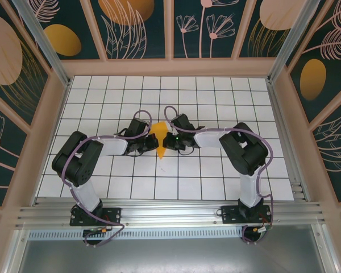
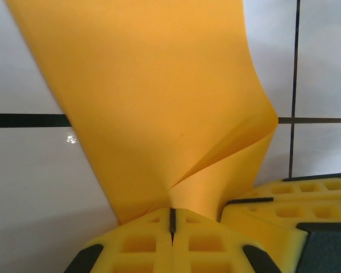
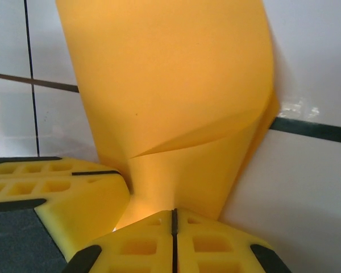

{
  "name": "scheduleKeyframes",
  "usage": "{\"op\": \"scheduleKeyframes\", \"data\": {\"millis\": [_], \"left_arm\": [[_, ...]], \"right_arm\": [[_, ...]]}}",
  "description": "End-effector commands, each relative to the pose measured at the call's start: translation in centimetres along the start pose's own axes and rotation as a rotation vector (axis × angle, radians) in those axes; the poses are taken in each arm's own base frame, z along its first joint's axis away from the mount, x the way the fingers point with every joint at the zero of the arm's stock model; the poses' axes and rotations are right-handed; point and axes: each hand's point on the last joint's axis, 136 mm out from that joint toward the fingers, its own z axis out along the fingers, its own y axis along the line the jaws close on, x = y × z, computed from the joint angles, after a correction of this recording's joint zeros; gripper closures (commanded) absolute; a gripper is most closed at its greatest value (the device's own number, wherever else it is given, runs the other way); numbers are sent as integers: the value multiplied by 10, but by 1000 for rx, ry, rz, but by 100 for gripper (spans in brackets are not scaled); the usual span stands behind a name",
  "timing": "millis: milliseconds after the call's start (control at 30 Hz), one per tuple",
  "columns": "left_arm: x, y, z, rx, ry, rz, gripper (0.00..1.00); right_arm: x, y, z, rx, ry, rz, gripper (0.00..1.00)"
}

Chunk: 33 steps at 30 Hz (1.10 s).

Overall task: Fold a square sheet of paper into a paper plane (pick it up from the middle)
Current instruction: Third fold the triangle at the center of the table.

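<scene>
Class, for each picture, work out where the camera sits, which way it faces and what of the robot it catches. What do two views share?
Top external: above and behind the left arm and right arm, facing down onto the tiled table; they meet at the orange paper.
Left wrist: on the left arm, facing along its shut jaws, which pinch the paper.
Right wrist: likewise on the right arm, its jaws shut on the paper.
Shared: both wrist views catch the paper and tiles.

Bright, even light; faint glare, soft close-ups
</scene>
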Motion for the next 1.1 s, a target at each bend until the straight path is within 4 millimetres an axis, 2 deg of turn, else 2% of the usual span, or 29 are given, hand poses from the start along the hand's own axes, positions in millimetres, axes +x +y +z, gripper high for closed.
{"op": "scheduleKeyframes", "data": {"millis": [0,133,233,567,900,967,1067], "left_arm": [[15,40,5,-159,42,-13,95],[15,42,4,-172,40,-8,95],[14,42,3,-176,38,-5,95],[14,40,3,-171,42,-3,95],[18,43,4,-177,56,8,95],[19,44,4,-180,60,11,95],[20,46,5,-182,63,11,95]], "right_arm": [[-3,-14,4,62,13,44,92],[-21,9,-12,11,-35,9,92],[-35,16,-23,0,-72,1,92],[-35,-3,-5,35,-33,25,92],[-42,-24,1,91,-34,56,92],[-46,-22,0,92,-36,53,92],[-54,-2,-8,34,-56,24,92]]}}
